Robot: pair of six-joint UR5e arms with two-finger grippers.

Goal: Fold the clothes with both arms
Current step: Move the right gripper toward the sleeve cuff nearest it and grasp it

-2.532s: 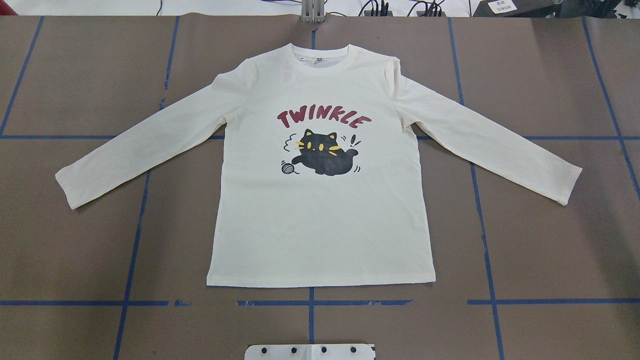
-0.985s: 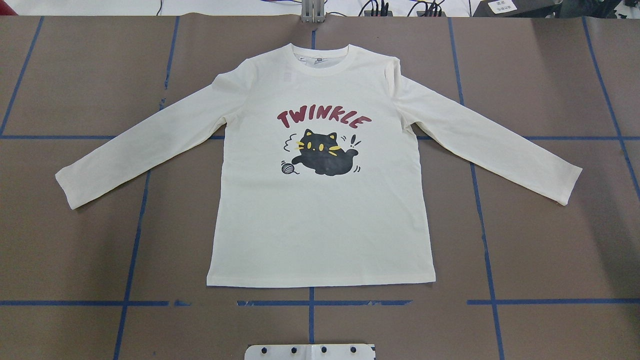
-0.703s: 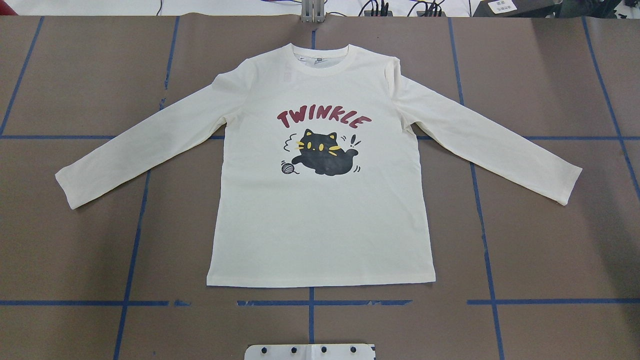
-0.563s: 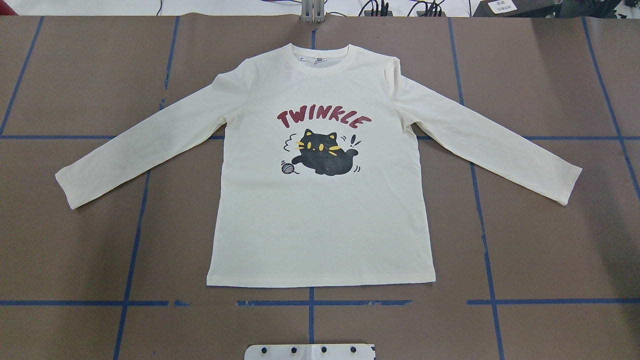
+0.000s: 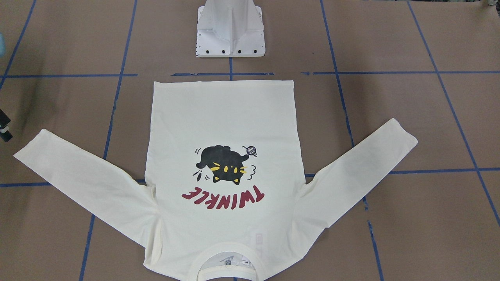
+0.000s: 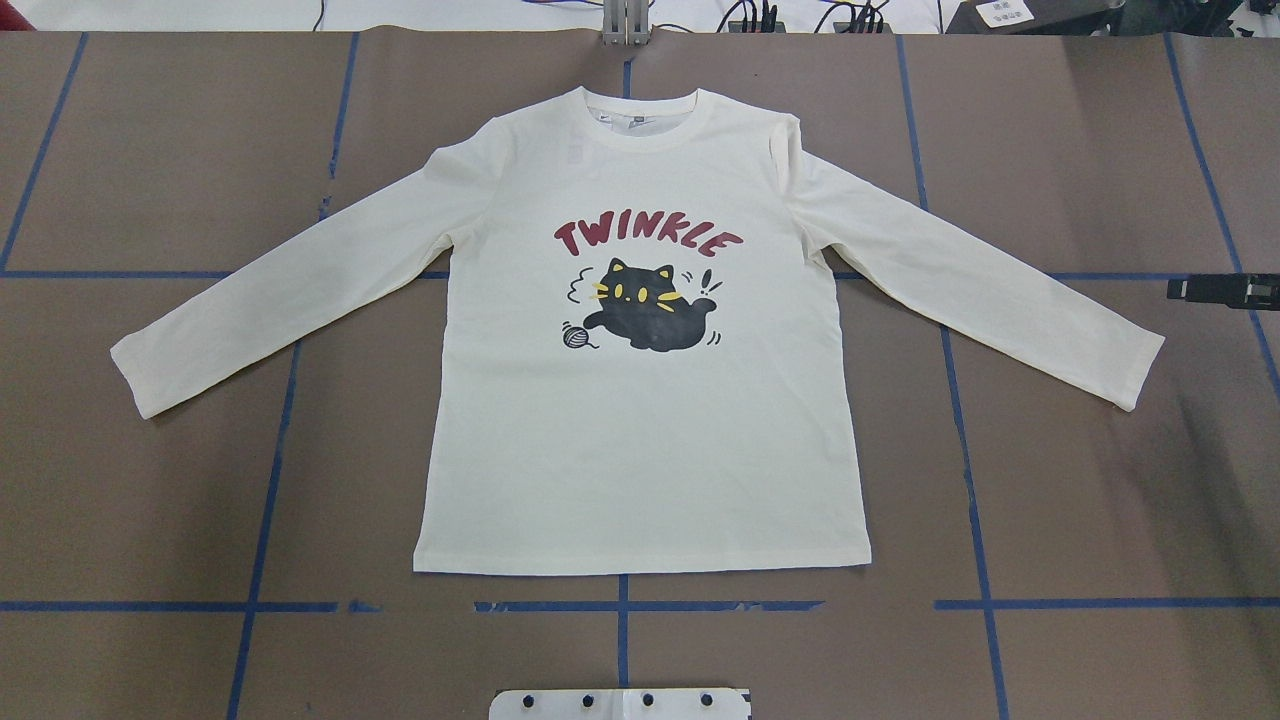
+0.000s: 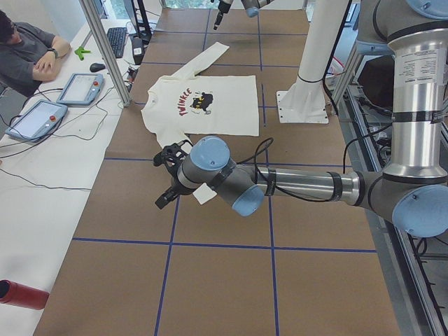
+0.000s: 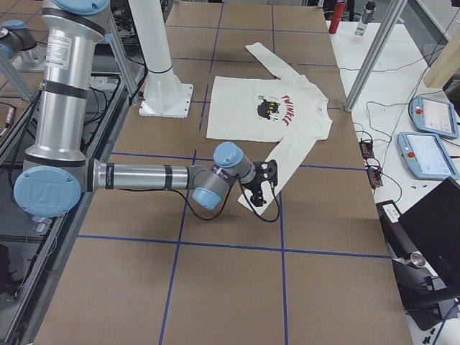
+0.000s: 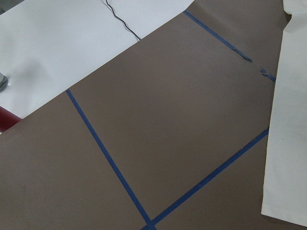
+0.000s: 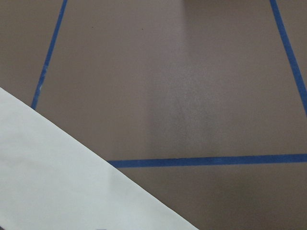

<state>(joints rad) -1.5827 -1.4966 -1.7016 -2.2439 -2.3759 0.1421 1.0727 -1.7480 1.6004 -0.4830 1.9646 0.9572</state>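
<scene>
Facing the robot: shows the T-shirt [image 5: 222,117] spread flat, print up, on the brown worktop [image 5: 390,47], sleeves angled outward, hem toward the white pedestal base [image 5: 230,35]. Cuts the collar [image 5: 226,269] at the bottom edge and the base at the top. Catches only a black sliver of the right gripper [image 5: 4,130] at the left edge, near one cuff [image 5: 29,150] but apart from it; cannot tell whether spread or pressed together.

Overhead: takes in the whole T-shirt [image 6: 640,430], centred. Admits just a black bar of the right gripper [image 6: 1215,290] at the right edge, again too cropped to tell how its fingers stand.

From the left end: sets the left arm [image 7: 301,185] across the foreground, left gripper [image 7: 168,178] by the near sleeve's end, hiding most of it. Cannot tell that gripper's state. Crops a seated person [image 7: 28,49] at the upper left.

From the right end: has the right arm [image 8: 144,176] and its gripper [image 8: 260,183] covering the near sleeve's tip.

Left wrist: gives only a cream strip of T-shirt [image 9: 288,143] along the right edge.

Right wrist: gives only a cream wedge [image 10: 57,182] at lower left.
</scene>
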